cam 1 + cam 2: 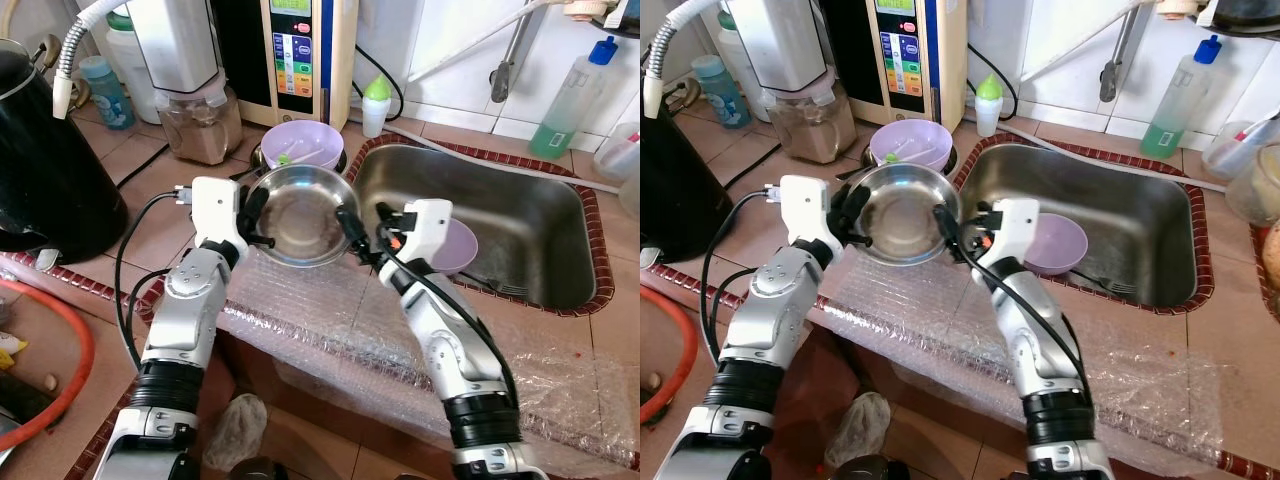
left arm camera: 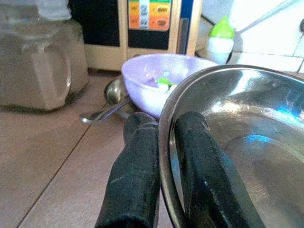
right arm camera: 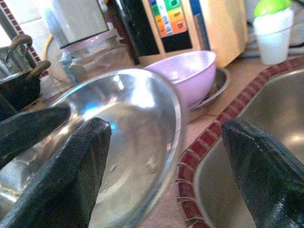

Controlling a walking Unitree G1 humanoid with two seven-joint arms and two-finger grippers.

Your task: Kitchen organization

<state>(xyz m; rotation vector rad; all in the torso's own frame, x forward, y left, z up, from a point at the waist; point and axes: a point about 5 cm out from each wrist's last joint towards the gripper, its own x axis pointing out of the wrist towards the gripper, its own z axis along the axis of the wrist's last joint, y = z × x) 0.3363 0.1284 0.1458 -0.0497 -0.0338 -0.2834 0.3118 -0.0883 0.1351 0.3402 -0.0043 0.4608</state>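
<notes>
Our left gripper (image 1: 252,215) is clamped on the rim of the steel bowl (image 1: 300,215): in the left wrist view one black finger (image 2: 135,175) lies outside the rim and the other inside, pinching the wall between them. Our right gripper (image 1: 362,232) sits at the bowl's 3 o'clock edge with its fingers spread wide; one finger (image 3: 71,166) reaches over the bowl's inside, the other (image 3: 263,166) hangs over the sink side, and we cannot tell whether either touches metal.

The steel bowl is held tilted above the tiled counter (image 1: 150,225), just beside the sink (image 1: 520,220). At its 12 o'clock a lilac bowl (image 1: 302,145) rests in a metal dish. At 3 o'clock, down in the sink, lies a second lilac bowl (image 1: 458,248) with a fork (image 1: 1110,285) beside it. Bubble wrap (image 1: 330,330) covers the counter edge at 6 o'clock. A black kettle (image 1: 45,160) stands at 9 o'clock, a green soap bottle (image 1: 570,100) at 2 o'clock.
</notes>
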